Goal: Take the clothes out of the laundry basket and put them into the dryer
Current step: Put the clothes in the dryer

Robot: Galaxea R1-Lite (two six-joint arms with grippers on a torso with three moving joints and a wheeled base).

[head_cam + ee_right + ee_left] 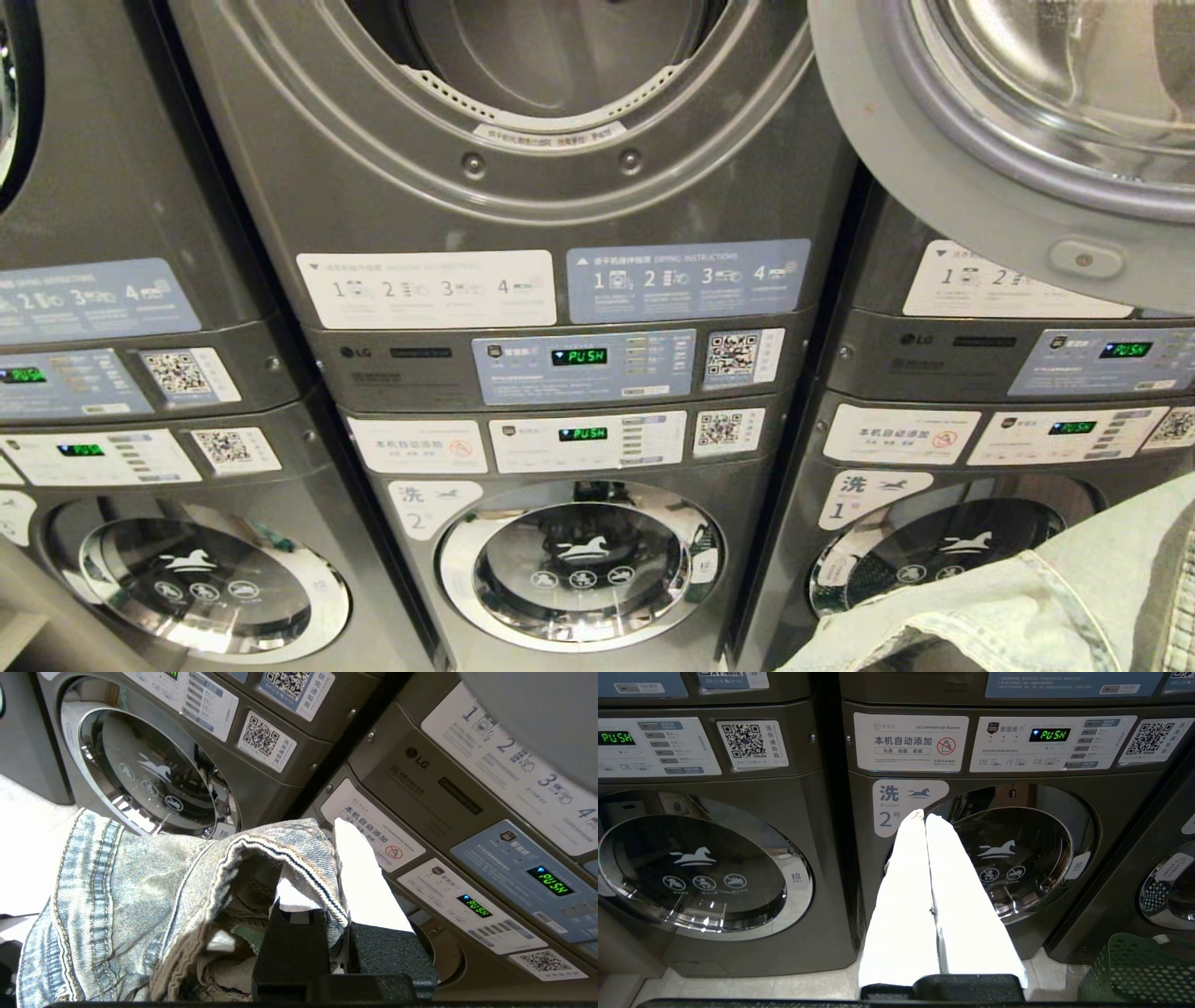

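Head view: a wall of stacked grey machines. The dryer [551, 103] in the middle stack sits up top with its mouth open, and its door [1008, 159] is swung out to the right, hanging over the next stack's panels. Under it is washer 2 [579, 565], shut. Pale jeans [1018, 597] poke into the bottom right corner, well below the dryer mouth.

Left wrist view: the left gripper [924, 814] has its white fingers pressed together with nothing between them, pointing at washer 2's door. A green basket [1134, 970] stands on the floor down by the right-hand stack.

Right wrist view: the right gripper [322, 896] is clamped tight on a folded denim edge of the jeans, the rest bunching off to one side. The right stack's control panels [467, 826] fill the space just behind it.
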